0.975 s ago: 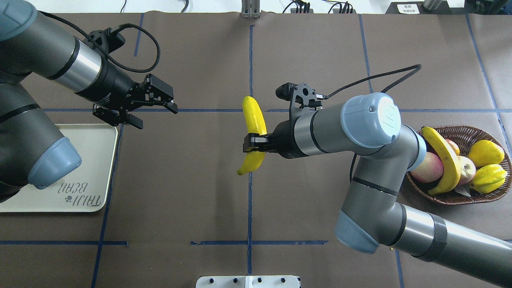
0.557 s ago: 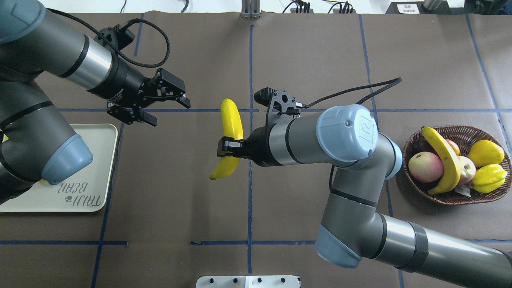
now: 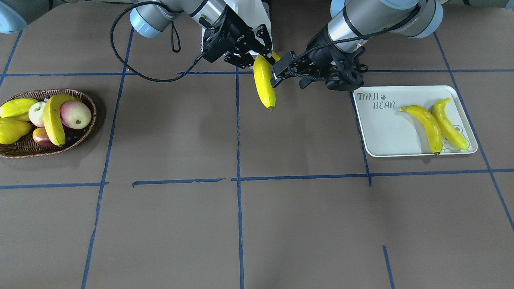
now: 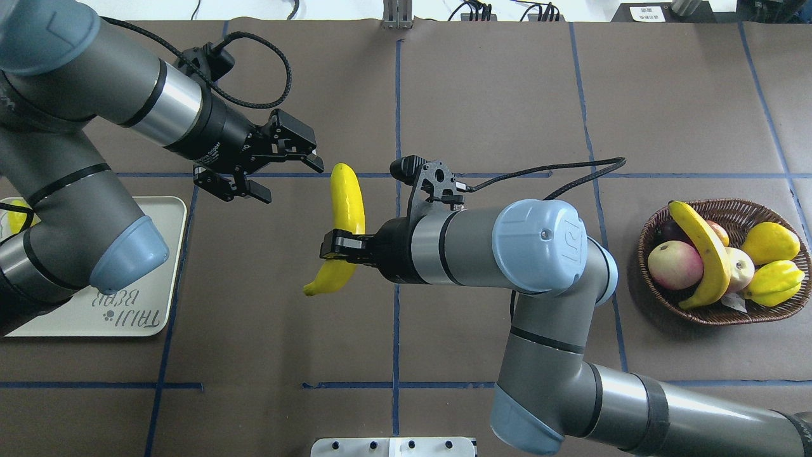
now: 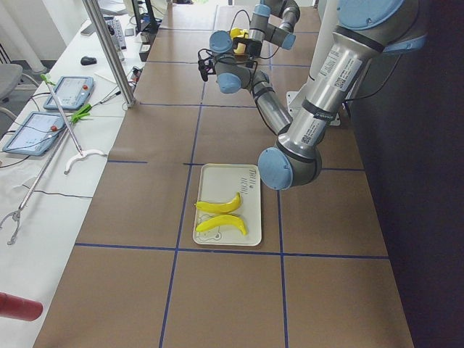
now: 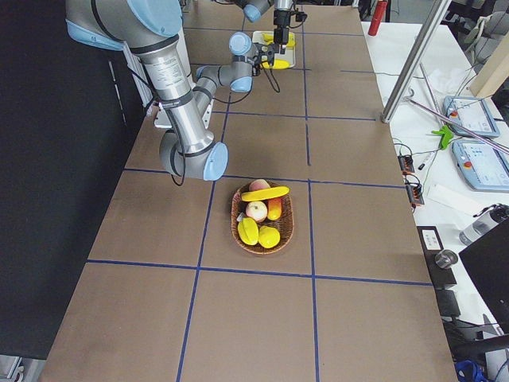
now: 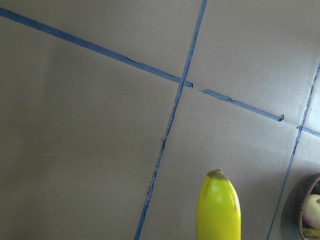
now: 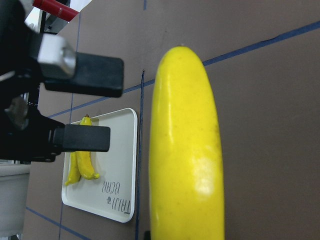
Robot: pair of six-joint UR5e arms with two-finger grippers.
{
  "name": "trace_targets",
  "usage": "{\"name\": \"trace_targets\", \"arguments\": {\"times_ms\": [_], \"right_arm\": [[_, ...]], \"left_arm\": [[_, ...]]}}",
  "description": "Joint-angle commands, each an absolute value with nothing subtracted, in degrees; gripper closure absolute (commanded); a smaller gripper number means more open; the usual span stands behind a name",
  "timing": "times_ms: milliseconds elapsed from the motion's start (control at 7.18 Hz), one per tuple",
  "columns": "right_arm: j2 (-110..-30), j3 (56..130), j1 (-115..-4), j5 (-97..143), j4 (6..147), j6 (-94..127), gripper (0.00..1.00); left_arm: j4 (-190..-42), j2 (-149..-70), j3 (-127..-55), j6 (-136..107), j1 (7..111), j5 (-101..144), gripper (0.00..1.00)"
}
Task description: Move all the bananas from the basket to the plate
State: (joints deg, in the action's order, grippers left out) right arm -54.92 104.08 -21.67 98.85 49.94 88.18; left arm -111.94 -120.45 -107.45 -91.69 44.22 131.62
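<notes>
Right gripper (image 4: 330, 246): black fingers clamped across the middle of smooth, curved, bright yellow banana (image 4: 347, 203), held in air over brown paper-covered table (image 4: 482, 89) with blue tape grid. Left gripper (image 4: 293, 184): jaws spread wide, empty, just beside banana's far end. White rimmed rounded-rectangle plate (image 3: 381, 132) carries two glossy bananas (image 3: 425, 122) side by side. Oval dark woven wicker basket (image 4: 717, 317) holds one banana (image 4: 704, 254) draped over round apples (image 4: 674, 265) and plump yellow fruits (image 4: 769, 242).

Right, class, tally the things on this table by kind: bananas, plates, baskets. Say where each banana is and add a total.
Bananas: 4 (2 on the plate, 1 in the basket, 1 in the right hand)
Plates: 1
Baskets: 1
Total: 6
</notes>
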Motion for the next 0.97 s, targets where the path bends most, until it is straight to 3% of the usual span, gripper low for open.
{"name": "trace_targets", "arguments": {"times_ms": [0, 279, 418, 557, 696, 836], "right_arm": [[-54.8, 104.3, -21.4, 98.6, 49.8, 88.3, 0.94], [-54.8, 104.5, -21.3, 98.6, 49.8, 88.3, 0.92], [-54.8, 104.6, -21.3, 98.6, 49.8, 88.3, 0.91], [-54.8, 104.6, -21.3, 98.6, 49.8, 88.3, 0.91], [-54.8, 104.6, -21.3, 98.6, 49.8, 88.4, 0.89], [-54.8, 104.5, -21.3, 98.6, 49.8, 88.6, 0.74]], "left_arm": [[-112.0, -121.5, -107.4, -93.9, 40.3, 127.3, 0.01], [-112.0, -122.0, -107.4, -94.3, 39.2, 126.7, 0.05], [-112.0, -122.1, -107.3, -95.1, 39.2, 126.7, 0.17], [-112.0, -122.3, -107.3, -95.3, 39.2, 126.7, 0.31], [-112.0, -122.3, -107.3, -95.2, 39.2, 126.7, 0.58], [-112.0, -122.3, -107.3, -95.2, 39.2, 126.7, 0.86]]}}
